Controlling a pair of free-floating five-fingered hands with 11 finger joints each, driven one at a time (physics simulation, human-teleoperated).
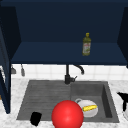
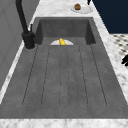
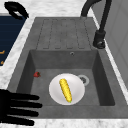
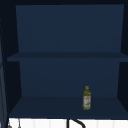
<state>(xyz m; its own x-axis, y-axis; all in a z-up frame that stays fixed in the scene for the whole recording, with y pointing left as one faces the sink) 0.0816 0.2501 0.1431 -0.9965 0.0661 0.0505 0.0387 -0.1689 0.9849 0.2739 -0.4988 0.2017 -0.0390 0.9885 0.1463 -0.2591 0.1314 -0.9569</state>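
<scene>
A: Left side?
B: Left hand [image 1: 35,118] hovers at sink's [image 1: 45,92] front edge, in front of the drainboard; can't tell its fingers.
A: Middle?
B: Red ball [image 1: 67,115] up front, just beside the plate [image 1: 93,112] w/ corn [image 1: 90,108] in the basin. Faucet [image 1: 68,75] behind, oil bottle [image 1: 86,44] on cabinet shelf.
A: Right?
B: Right hand [image 3: 15,107] w/ fingers straight, spread, holding nothing, just beside the basin's rim.
</scene>
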